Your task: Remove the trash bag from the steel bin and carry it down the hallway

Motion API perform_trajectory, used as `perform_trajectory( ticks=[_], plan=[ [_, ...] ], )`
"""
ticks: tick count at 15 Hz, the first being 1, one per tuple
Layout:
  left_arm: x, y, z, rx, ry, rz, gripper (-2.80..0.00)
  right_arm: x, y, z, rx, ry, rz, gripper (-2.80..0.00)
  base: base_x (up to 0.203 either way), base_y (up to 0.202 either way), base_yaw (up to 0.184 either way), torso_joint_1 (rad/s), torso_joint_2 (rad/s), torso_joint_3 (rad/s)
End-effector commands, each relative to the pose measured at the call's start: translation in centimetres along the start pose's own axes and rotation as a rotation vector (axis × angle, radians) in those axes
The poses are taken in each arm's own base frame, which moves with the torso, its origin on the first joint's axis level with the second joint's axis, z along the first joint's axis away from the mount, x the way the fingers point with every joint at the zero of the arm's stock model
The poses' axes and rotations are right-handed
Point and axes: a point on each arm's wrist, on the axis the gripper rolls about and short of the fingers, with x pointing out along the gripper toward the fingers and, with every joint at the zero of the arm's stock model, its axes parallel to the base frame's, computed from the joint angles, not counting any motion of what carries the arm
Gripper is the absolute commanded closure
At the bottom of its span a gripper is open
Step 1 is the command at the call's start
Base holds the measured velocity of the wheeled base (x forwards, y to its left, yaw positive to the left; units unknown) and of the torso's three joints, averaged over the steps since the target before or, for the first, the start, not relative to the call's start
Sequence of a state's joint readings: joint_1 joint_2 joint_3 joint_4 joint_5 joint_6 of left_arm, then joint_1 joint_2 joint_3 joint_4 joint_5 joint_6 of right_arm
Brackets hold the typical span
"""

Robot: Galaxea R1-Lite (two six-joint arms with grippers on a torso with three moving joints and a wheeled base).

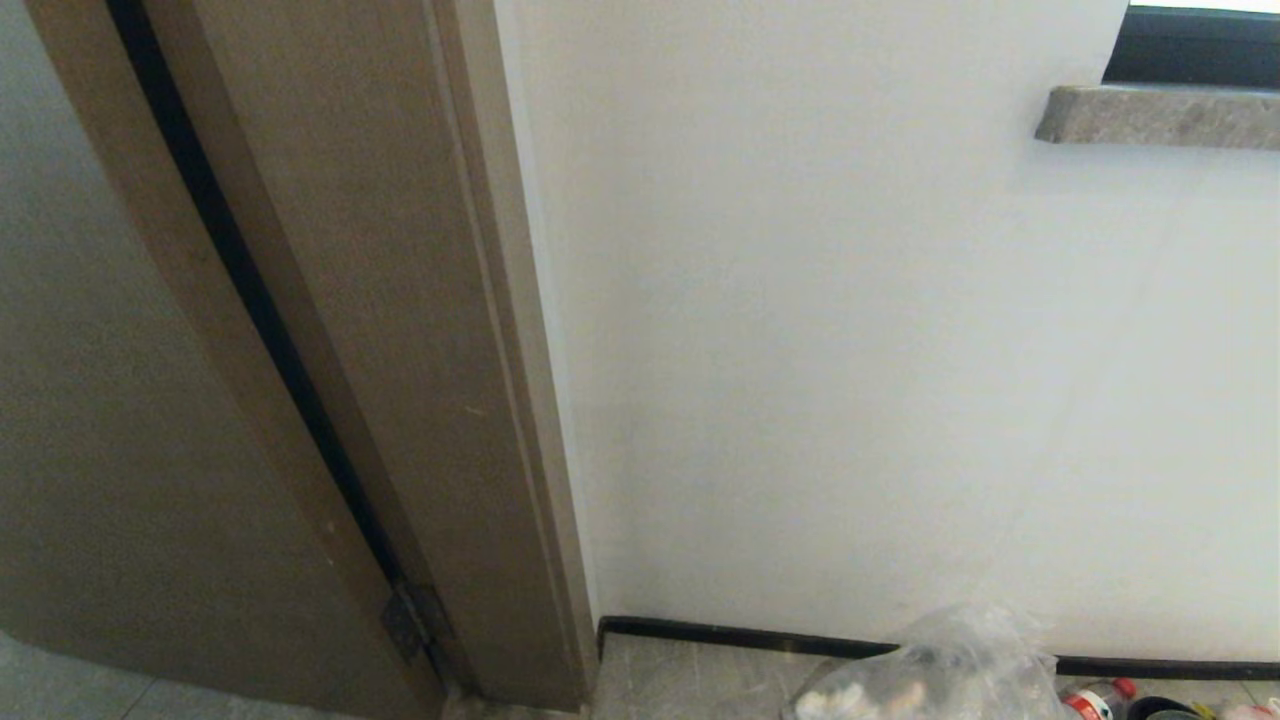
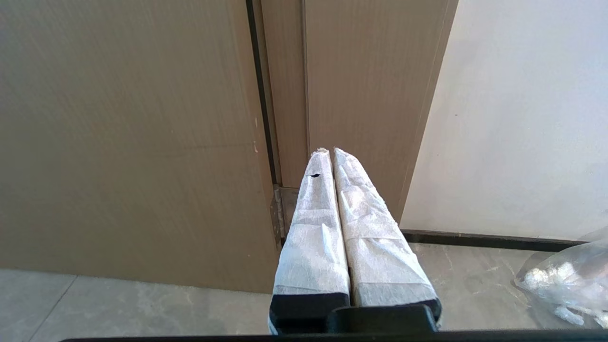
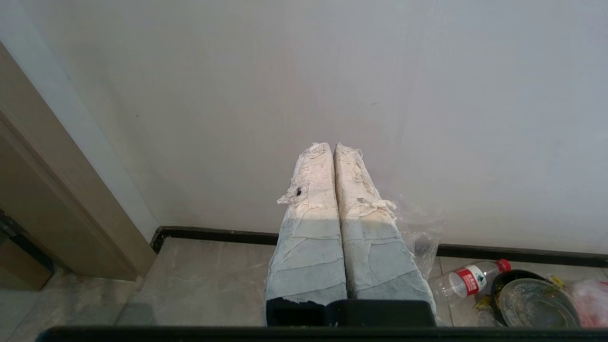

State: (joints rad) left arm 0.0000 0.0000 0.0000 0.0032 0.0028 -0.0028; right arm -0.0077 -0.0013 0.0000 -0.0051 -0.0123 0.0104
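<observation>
The floor (image 3: 209, 280) is laid with glossy grey-beige tiles veined like marble, and it meets a plain white wall (image 1: 850, 350) along a thin black baseboard (image 1: 730, 636). To the left of the wall stands a brown wood-grain door frame (image 1: 440, 330), with the door (image 1: 110, 450) swung on a dull metal hinge (image 1: 408, 618) low down and a dark gap running between door and frame. High on the right of the head view, a rough grey stone ledge (image 1: 1160, 116) juts out under a dark window frame (image 1: 1195, 48).

The trash bag (image 1: 950, 670) sits at the lower edge of the head view, in front of the baseboard: thin, clear, crinkly plastic with pale whitish scraps bunched inside. In the right wrist view its film shows just behind the right end effector (image 3: 333, 147), but whether the two touch cannot be told.

Beside the bag on the floor lie a clear plastic bottle (image 3: 463, 281) with a red cap and red label, on its side, and a round black bowl (image 3: 534, 301) with a smeared, clear plastic lid or bowl on it. The steel bin's shiny body is not in view.

Both end effectors have long fingers wrapped in white fibrous tape, frayed at the tips. The left end effector (image 2: 331, 151) is pressed closed and empty, pointing at the door frame. The right end effector is likewise closed tight, its fingers together, pointing at the wall.
</observation>
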Motion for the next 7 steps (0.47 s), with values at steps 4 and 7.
perform_trajectory(
  ticks=[4, 7],
  plan=[
    [0.00, 0.00, 0.00, 0.000, 0.000, 0.000, 0.00, 0.01, 0.00, -0.03, 0.002, 0.000, 0.000, 0.00, 0.000, 0.000, 0.000, 0.000, 0.00, 0.000],
    [0.00, 0.00, 0.00, 0.000, 0.000, 0.000, 0.00, 0.01, 0.00, -0.02, 0.002, -0.001, -0.001, 0.00, 0.000, 0.000, 0.000, 0.000, 0.00, 0.000]
  ],
)
